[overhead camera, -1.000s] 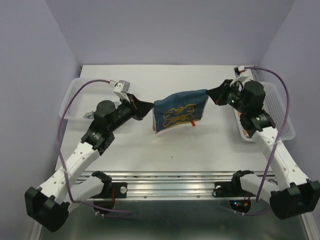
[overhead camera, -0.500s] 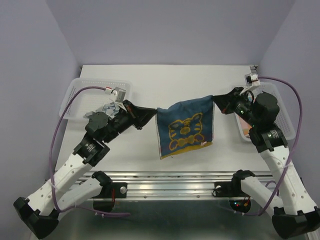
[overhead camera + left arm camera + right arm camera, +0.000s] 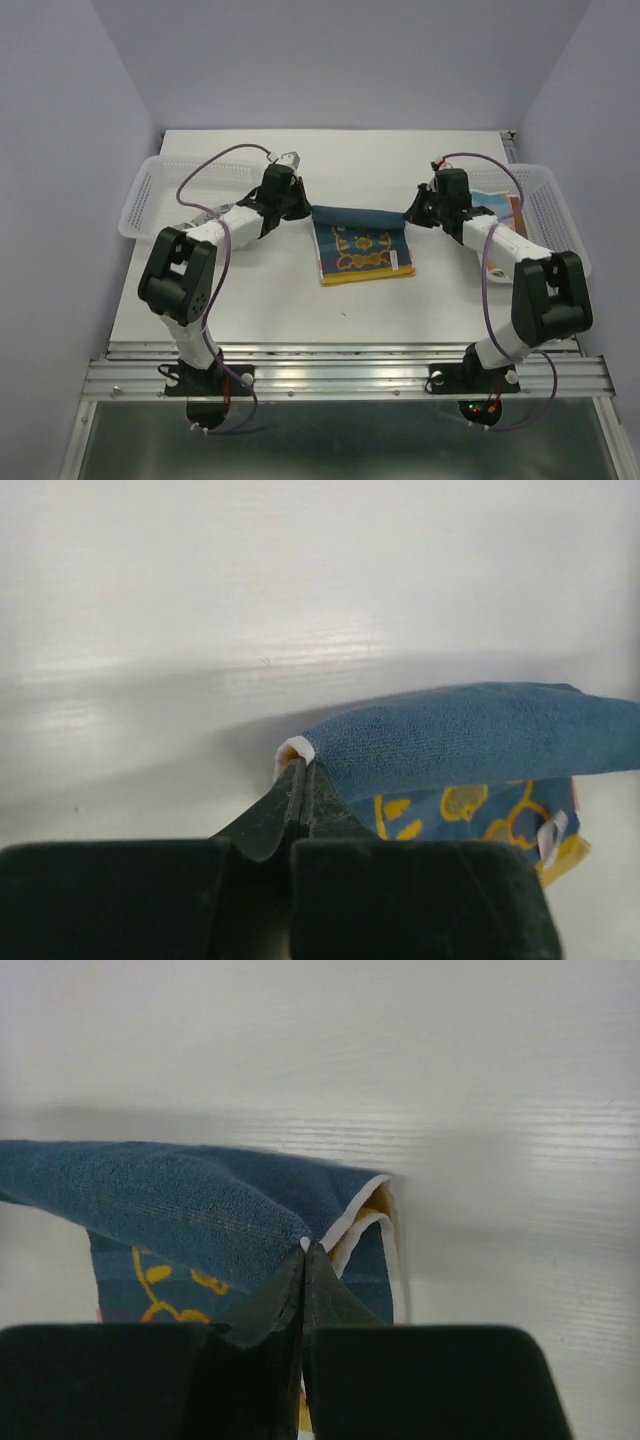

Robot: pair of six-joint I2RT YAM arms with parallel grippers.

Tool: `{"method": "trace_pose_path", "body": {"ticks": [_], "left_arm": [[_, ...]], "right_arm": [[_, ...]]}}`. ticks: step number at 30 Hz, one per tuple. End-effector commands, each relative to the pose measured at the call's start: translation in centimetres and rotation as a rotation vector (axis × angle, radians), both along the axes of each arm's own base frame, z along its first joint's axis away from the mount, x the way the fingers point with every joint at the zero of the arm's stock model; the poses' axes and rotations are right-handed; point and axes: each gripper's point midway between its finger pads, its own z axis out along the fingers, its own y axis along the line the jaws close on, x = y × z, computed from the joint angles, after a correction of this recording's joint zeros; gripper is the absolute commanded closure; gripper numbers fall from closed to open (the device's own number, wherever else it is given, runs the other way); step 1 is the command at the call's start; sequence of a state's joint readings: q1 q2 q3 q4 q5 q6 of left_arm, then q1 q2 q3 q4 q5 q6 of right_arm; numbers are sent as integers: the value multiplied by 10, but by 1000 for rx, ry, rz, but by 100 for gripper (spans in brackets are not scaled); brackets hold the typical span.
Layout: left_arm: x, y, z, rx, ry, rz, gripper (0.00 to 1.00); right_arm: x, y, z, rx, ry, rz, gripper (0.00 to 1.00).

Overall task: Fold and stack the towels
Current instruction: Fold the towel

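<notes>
A blue towel with a yellow pattern lies on the white table, its far edge held up between my two grippers. My left gripper is shut on its far left corner, seen in the left wrist view, where the blue towel drapes to the right. My right gripper is shut on its far right corner, seen in the right wrist view, where the towel hangs to the left. A folded orange and blue towel lies in the right basket.
A white perforated basket stands at the left table edge, and another at the right edge. The table ends at the back wall well beyond the grippers.
Both arms have reached far forward and lowered. The towel, hanging spread in the air before, now lies on the table with its far edge still pinched.
</notes>
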State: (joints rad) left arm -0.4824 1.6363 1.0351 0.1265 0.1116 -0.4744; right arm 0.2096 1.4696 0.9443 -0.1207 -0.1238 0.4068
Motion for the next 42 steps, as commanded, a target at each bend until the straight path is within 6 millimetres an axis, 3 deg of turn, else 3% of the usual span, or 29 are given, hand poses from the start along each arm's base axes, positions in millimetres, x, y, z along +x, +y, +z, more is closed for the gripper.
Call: {"method": "trace_pose_path", "body": {"ticks": [1, 2, 6, 12, 17, 25, 34, 42], "left_arm": [[43, -11, 17, 33, -76, -50, 100], [44, -13, 14, 32, -70, -61, 100], [36, -13, -2, 32, -37, -78, 100], [7, -14, 16, -58, -72, -115, 100], [-29, -13, 9, -125, -62, -145, 100], [-81, -17, 6, -195, -55, -170, 100], [-102, -10, -9, -182, -30, -137, 100], [-111, -7, -30, -164, 18, -134, 100]], "right_arm": [[53, -6, 38, -54, -172, -33, 99], [56, -4, 27, -60, -149, -28, 99], [58, -2, 19, -59, -150, -10, 99], [43, -2, 18, -39, -140, -13, 99], [20, -5, 25, -17, -142, -19, 99], [-21, -10, 4, -11, -39, -17, 99], [-58, -16, -18, 6, 10, -31, 99], [-71, -17, -39, 13, 60, -44, 99]]}}
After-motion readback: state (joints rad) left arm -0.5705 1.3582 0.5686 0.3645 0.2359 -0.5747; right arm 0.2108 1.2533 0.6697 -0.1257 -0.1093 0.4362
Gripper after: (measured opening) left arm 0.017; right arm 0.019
